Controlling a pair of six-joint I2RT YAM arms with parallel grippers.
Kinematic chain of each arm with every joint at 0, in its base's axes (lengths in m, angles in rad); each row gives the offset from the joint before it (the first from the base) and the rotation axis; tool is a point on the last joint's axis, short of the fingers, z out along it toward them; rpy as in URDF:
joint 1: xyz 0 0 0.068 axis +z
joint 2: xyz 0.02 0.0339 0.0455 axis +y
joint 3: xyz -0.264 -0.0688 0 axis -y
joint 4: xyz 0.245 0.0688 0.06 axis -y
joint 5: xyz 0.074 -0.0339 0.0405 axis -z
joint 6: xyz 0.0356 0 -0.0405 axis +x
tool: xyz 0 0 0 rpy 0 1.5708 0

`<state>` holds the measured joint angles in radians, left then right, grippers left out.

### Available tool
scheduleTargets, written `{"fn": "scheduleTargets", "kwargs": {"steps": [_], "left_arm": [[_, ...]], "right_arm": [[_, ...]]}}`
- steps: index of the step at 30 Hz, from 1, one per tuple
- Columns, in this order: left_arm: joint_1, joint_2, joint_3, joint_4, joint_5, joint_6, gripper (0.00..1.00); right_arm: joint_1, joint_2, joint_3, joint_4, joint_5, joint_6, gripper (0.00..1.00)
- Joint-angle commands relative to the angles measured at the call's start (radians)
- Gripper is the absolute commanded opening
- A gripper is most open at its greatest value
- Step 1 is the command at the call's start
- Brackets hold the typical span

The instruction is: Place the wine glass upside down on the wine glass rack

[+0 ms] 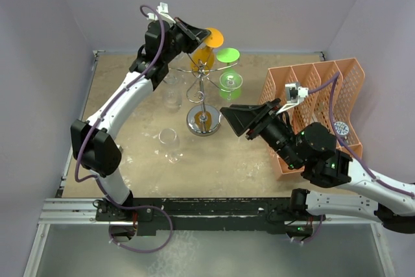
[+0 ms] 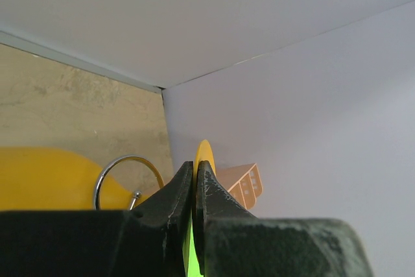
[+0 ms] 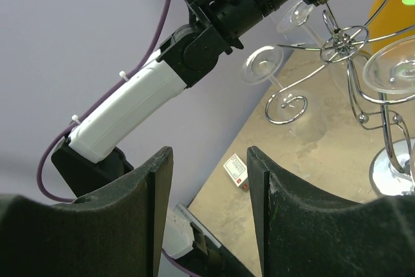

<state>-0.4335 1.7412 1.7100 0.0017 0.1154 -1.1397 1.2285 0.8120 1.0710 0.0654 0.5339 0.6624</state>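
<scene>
The orange wine glass (image 1: 214, 37) is hanging foot-up among the curled arms on the far side of the wine glass rack (image 1: 202, 90), and the left pincer (image 1: 201, 32) is pinching shut on the rim of its foot. The right pincer (image 1: 231, 121) is hovering just right of the rack's round base, half open and gripping nothing.

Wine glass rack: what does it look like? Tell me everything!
The wine glass rack is shiny silver wire: a round base, a thin upright post and curly arms on top. It stands on the table. A green glass and clear glasses hang upside down from its arms. An orange glass is at its top, foot pinched in the shut left claw.
</scene>
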Motion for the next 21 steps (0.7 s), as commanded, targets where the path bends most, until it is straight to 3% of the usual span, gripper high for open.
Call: {"fn": "scheduleTargets", "kwargs": {"steps": [1, 10, 21], "left_arm": [[0.010, -0.015, 0.067, 0.041, -0.044, 0.035, 0.00], [0.009, 0.048, 0.105, 0.114, 0.076, -0.038, 0.00], [0.012, 0.031, 0.137, 0.004, -0.044, 0.045, 0.00]], "right_arm": [[0.002, -0.014, 0.007, 0.041, 0.029, -0.011, 0.52], [0.003, -0.036, 0.004, 0.041, 0.036, -0.018, 0.52], [0.002, -0.040, 0.004, 0.040, 0.040, -0.020, 0.52]]}}
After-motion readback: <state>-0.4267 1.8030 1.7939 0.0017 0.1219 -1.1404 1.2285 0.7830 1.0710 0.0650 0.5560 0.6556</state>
